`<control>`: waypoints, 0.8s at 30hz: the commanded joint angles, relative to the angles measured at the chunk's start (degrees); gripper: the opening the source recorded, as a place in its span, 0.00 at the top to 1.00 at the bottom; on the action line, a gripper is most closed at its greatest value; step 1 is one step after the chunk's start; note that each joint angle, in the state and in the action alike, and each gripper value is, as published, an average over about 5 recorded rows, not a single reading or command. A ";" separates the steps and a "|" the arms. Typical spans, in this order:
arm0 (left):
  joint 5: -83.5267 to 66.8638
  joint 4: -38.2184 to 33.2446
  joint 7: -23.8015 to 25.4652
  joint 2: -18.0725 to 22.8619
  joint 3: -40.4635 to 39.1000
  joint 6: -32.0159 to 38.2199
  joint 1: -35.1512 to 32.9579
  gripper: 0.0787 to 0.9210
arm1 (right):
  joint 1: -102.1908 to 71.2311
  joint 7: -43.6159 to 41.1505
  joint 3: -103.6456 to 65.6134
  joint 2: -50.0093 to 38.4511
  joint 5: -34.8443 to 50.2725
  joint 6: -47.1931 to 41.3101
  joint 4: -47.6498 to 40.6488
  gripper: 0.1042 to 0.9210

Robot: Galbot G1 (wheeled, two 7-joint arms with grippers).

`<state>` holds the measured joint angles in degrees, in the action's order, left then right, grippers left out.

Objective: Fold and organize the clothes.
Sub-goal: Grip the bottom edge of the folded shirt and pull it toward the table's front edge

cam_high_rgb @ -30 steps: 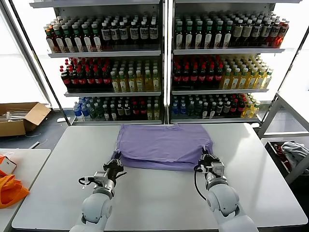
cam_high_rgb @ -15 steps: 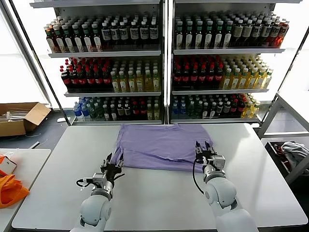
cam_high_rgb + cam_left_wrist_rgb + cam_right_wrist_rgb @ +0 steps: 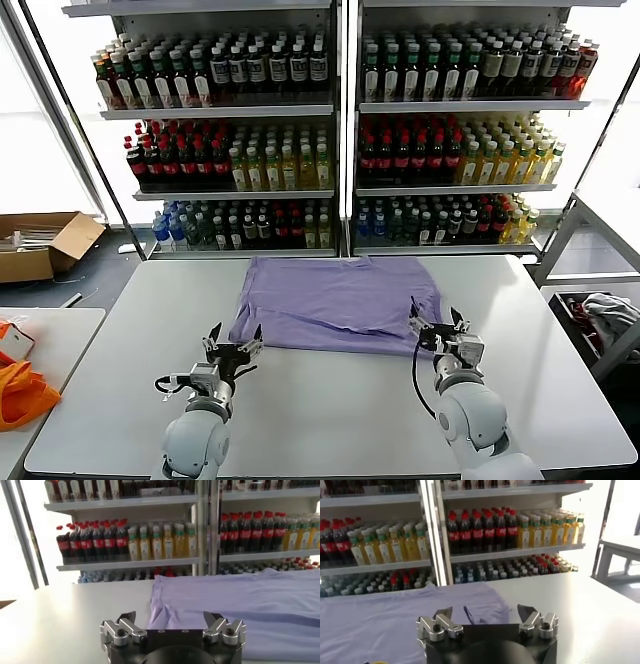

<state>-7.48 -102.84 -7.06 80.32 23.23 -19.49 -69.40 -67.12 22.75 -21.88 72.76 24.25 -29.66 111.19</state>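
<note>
Setting: white table (image 3: 330, 400) stood before tall shelves of bottled drinks (image 3: 340, 130), which filled the background.
Left gripper (image 3: 232, 342): jaws were spread wide and held nothing; it hovered low over the table just off the shirt's near left corner, apart from the cloth.
Right gripper (image 3: 437, 322): jaws were likewise spread wide and empty; it sat at the shirt's near right corner, over or just beside the hem, and contact could not be told.
Wrist views: left gripper's fingers (image 3: 122, 628) and right gripper's fingers (image 3: 437, 625) both stood apart with lavender cloth, tabletop and the drink shelves beyond them.
Clothes: lavender T-shirt (image 3: 340, 300) lay folded flat at the table's far middle, its far edge close to the table's back rim; no print showed on the upper side.
Open room: bare tabletop ran along the near side under both arms and out to both sides of the shirt.
Surroundings: cardboard box (image 3: 40, 245) was on the floor at far left; orange fabric (image 3: 20, 390) lay on a side table (image 3: 50, 340) at left; grey-white bundle (image 3: 605, 315) sat in a rack at right, well apart from the shirt.
</note>
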 commanded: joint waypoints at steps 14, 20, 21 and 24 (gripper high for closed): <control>0.27 2.60 -0.89 -1.77 -0.88 -2.97 2.70 0.12 | -4.93 2.44 -2.23 -2.70 1.43 -3.47 1.28 0.12; 0.10 4.54 -1.04 -2.29 -1.15 -3.03 3.72 0.12 | -4.18 2.32 -1.95 -2.37 1.37 -3.46 -1.07 0.12; 0.05 4.82 -1.03 -2.35 -1.16 -3.03 3.87 0.12 | -3.99 2.32 -1.89 -2.23 1.30 -3.46 -1.37 0.12; -0.05 5.44 -1.08 -2.43 -1.27 -3.09 4.25 0.12 | -3.50 2.24 -1.73 -1.85 1.19 -3.45 -2.14 0.12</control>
<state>-7.46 -99.49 -8.02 78.04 22.13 -22.31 -66.02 -70.44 24.71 -23.41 70.96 25.38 -32.74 110.33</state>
